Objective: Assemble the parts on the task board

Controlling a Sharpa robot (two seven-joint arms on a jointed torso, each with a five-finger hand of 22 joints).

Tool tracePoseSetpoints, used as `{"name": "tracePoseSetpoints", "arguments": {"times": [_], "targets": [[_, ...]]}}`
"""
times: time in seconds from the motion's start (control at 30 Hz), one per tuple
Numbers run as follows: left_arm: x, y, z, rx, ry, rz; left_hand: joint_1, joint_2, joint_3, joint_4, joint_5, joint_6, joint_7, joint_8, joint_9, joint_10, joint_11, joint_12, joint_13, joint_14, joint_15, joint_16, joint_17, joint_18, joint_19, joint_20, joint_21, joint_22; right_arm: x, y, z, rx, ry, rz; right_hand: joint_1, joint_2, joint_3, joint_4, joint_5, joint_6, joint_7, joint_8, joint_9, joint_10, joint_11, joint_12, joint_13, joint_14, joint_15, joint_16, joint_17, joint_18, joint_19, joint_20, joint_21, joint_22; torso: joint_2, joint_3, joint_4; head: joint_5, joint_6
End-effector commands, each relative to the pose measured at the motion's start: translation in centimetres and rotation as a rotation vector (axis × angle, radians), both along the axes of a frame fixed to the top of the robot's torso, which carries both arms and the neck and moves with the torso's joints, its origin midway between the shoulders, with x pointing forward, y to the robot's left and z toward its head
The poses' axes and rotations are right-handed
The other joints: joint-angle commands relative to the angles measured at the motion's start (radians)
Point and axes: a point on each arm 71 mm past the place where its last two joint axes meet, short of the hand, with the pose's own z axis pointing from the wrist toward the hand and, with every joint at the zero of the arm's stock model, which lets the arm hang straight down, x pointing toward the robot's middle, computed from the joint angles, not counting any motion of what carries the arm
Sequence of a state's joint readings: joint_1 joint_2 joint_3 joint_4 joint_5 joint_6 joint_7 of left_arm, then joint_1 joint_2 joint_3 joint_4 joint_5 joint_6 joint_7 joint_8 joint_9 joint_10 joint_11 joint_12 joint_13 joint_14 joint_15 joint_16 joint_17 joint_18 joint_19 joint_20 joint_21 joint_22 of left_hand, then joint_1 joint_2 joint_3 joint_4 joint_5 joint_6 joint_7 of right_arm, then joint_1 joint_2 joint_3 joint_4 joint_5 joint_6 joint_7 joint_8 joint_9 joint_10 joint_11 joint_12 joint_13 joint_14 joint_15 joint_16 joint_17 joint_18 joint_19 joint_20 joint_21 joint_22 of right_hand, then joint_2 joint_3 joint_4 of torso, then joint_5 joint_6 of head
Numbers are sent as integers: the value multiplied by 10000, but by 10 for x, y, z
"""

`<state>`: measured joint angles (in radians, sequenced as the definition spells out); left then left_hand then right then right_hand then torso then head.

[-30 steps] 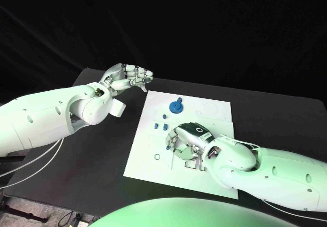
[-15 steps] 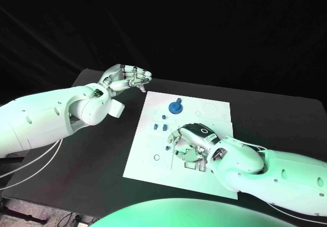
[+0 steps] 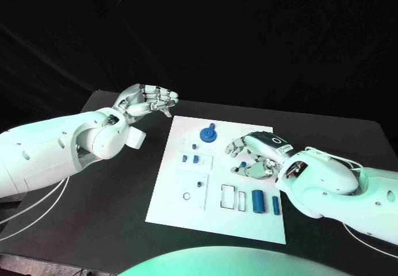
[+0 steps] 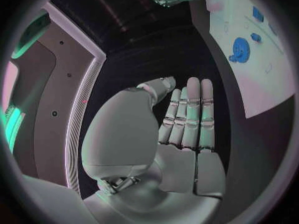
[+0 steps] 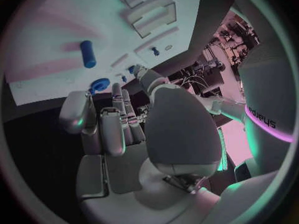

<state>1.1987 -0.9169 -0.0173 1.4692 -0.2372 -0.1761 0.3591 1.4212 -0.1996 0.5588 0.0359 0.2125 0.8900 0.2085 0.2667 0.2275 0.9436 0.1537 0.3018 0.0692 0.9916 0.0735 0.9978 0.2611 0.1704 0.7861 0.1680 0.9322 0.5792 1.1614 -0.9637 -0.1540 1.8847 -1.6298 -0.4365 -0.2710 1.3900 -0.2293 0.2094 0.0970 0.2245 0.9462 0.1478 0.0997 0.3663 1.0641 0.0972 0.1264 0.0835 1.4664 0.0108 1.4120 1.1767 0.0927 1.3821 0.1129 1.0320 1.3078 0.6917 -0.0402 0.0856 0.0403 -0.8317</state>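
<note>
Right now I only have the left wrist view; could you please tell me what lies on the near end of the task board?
Observer: Two blue cylinders lie side by side on the task board, close to its right edge.
Operator: Thank you. Is anything beside them?
Observer: Rectangular slots sit just to their left.
Operator: And where is the right hand over the board?
Observer: The right hand hovers between the cylinders and the blue gear.
</note>
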Motion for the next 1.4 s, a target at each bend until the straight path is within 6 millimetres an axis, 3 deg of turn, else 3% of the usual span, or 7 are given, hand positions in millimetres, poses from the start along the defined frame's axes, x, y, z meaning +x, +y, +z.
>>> {"name": "tracePoseSetpoints", "arguments": {"times": [0.03, 0.2, 0.6, 0.73, 1.07, 1.2, 1.4], "targets": [[-1, -2, 1, -89, -39, -180, 8, 89, 0, -79, 53, 35, 39, -11, -17, -65, -9, -15, -17, -35, 4, -35, -10, 113, -89, 8, 32, 16, 3, -9, -7, -744, 695, -113, 604, 159, -1114, 657, 55, -168, 52, -180, -145, -355, 56, 112, -160, 248, 88, -71, -150, 117, -64, 58, -303, 564, -3, 6, -8, -84, 49], [-1, -3, 0, -89, -25, -197, 8, 89, 0, -79, 53, 35, 39, -11, -17, -65, -9, -15, -17, -35, 4, -35, -10, 113, -89, 8, 32, 16, 8, -19, -10, -1152, 778, -242, 1419, 149, -1903, 1817, 67, -245, 23, -266, -320, -618, 90, 290, -176, 228, 112, -86, -247, 138, -58, 83, -519, 499, 9, 22, 8, -125, 78], [-1, -2, 0, -85, -3, -211, 8, 89, 0, -79, 53, 35, 39, -11, -17, -65, -9, -15, -17, -35, 4, -35, -10, 113, -89, 8, 32, 16, 12, -20, -24, -1625, 933, -292, 1869, 479, -1552, 1915, 52, -42, 70, -190, -374, -371, 25, 527, -161, 249, 60, -37, -193, 121, 25, 43, -435, 547, 27, 4, 12, -110, 60], [-1, -2, -1, -80, -2, -199, 8, 89, 0, -79, 53, 35, 39, -11, -17, -65, -9, -15, -17, -35, 4, -35, -10, 113, -89, 8, 32, 16, 12, -19, -26, -1625, 939, -293, 1930, 690, -918, 1937, 64, 338, 76, -88, -441, 124, -17, 647, -190, 293, 17, 53, -59, 70, 151, -3, -163, 679, 19, 6, 0, -108, 51], [-1, -1, -1, -78, 1, -197, -14, 99, -8, -82, 52, 26, 44, -12, -21, -85, -2, -11, -16, -32, 12, -43, -12, 110, -102, 14, 41, 26, 11, -15, -28, -1467, 914, -207, 1621, 546, 490, 1939, 63, 986, 59, 43, -582, 753, -65, 355, -199, 317, -24, 141, 32, 21, 261, -36, 115, 853, 22, 9, 5, -106, 48], [-1, -1, -1, -70, 4, -180, -14, 99, -8, -82, 52, 26, 44, -12, -21, -85, -2, -11, -16, -32, 12, -43, -12, 110, -102, 14, 41, 26, 10, -13, -28, -1372, 891, -198, 1369, 348, 1039, 1930, 46, 1111, 45, 57, -632, 958, -90, 210, -198, 308, -46, 136, -22, 7, 299, -64, 205, 916, 24, 9, 3, -111, 46], [-1, -1, -1, -63, 11, -170, -14, 99, -8, -82, 52, 26, 44, -12, -21, -85, -2, -11, -16, -32, 12, -43, -12, 110, -102, 14, 41, 26, 11, -13, -28, -1291, 836, -315, 1163, 209, 1420, 1919, 38, 1183, 41, 69, -659, 1092, -102, 110, -190, 312, -53, 153, -14, -7, 325, -69, 265, 961, 18, 8, 6, -109, 23]]}}
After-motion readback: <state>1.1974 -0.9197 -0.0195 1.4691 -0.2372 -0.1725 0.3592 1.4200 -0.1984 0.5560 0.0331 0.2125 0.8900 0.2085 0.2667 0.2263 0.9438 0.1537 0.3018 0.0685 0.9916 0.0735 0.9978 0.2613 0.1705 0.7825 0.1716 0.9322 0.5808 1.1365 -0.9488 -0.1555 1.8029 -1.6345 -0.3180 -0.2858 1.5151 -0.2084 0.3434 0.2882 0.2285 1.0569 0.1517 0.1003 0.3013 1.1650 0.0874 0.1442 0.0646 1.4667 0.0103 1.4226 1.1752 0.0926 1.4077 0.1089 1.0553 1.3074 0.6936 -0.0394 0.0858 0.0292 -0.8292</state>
